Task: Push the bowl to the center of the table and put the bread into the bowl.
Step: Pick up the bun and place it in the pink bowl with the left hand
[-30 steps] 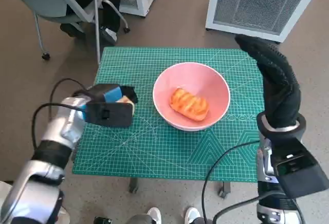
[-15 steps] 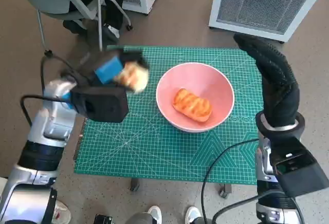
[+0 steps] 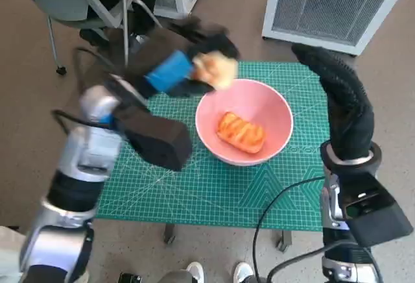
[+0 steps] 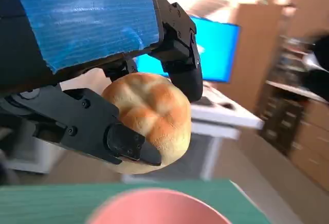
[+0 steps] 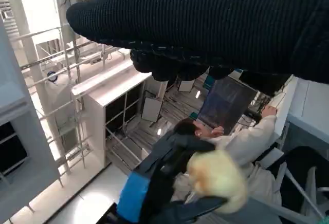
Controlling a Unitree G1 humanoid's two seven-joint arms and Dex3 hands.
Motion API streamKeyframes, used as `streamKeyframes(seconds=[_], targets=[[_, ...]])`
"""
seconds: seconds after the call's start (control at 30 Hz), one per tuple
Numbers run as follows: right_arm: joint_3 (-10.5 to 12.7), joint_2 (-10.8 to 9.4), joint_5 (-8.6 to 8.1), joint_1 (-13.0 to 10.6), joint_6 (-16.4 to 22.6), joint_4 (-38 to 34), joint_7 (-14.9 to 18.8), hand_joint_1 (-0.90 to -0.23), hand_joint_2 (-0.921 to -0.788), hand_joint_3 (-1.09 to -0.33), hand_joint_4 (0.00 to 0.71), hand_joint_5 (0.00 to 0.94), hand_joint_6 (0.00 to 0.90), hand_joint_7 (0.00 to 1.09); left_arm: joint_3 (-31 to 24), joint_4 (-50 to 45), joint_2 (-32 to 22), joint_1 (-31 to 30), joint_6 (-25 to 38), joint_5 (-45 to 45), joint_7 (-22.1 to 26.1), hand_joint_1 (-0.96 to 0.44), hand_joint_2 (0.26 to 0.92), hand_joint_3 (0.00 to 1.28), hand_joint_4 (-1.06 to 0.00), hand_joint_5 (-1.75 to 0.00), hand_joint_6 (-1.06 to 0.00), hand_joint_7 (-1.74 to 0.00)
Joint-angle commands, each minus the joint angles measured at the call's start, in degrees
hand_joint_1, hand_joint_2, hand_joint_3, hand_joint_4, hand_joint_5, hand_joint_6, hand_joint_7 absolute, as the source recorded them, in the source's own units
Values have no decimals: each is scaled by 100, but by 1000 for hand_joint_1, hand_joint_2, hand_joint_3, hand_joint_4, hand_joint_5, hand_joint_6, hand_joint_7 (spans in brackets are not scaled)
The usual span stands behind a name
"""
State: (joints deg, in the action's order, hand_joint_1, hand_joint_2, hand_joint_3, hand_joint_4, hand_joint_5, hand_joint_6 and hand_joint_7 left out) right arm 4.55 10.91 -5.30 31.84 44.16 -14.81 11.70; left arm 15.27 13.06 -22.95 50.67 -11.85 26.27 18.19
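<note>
Item, left: my left hand grips a round bread roll between its black fingers, carried in the air just over the left rim of the pink bowl; I judge the roll light, soft and easily crushed, best held across its middle with gentle pressure, as it is held here. Item, middle: the bowl sits about mid-table on the green mat with a glazed bread piece already lying in it. Item, right: my right hand stands upright beside the bowl's far side, fingers apparently extended and holding nothing.
</note>
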Motion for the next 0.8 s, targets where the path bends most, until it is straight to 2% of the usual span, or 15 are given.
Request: streamKeyframes(seconds=[0.03, 0.13, 0.2, 0.27, 0.3, 0.37, 0.47, 0.6, 0.8], targets=[[1, -7, 19, -87, -44, -22, 0, -547, -921, -742, 304, 2, -1, 719, 214, 421, 228, 147, -216, -89, 141, 2, 921, 78, -688, -1162, -601, -1197], [8, 1, 26, -94, -45, -8, -4, -547, -921, -741, 304, 3, -1, 719, 309, 711, 343, 188, -316, -129, 252, 2, 921, 102, -648, -1189, -586, -1229], [21, 16, 18, -110, -52, 23, -3, -547, -921, -741, 304, 3, -1, 719, 456, 1037, 404, 224, -344, -130, 505, 2, 921, 125, -617, -1222, -565, -1248], [32, 27, 8, -126, -58, 50, 0, -548, -921, -741, 304, 3, -1, 719, 603, 1290, 419, 277, -296, -139, 865, 2, 921, 247, -490, -1360, -414, -1391], [34, 28, 5, -131, -60, 57, 0, -548, -921, -741, 305, 3, -1, 719, 651, 1361, 412, 305, -260, -146, 1017, 8, 906, 237, -428, -1207, -363, -1251], [46, 38, -7, -142, -62, 67, 4, -548, -921, -739, 305, 3, -1, 719, 799, 1414, 399, 390, 18, -102, 1467, 7, 886, 147, -340, -561, -334, -647], [63, 48, -16, -159, -74, 83, 3, -548, -921, -738, 306, 3, -1, 719, 951, 1342, 392, 430, 397, 24, 1864, -25, 867, 63, -225, -184, -316, -243], [89, 58, -1, -186, -111, 129, -15, -553, -921, -736, 307, 3, -1, 721, 1013, 1251, 394, 339, 480, 120, 1917, -111, 850, 22, -152, -39, -290, -71], [127, 61, 41, -211, -167, 191, -50, -558, -921, -734, 308, 4, 0, 723, 842, 1293, 419, 162, 194, -78, 1679, -212, 846, 9, -91, -4, -261, -13]])
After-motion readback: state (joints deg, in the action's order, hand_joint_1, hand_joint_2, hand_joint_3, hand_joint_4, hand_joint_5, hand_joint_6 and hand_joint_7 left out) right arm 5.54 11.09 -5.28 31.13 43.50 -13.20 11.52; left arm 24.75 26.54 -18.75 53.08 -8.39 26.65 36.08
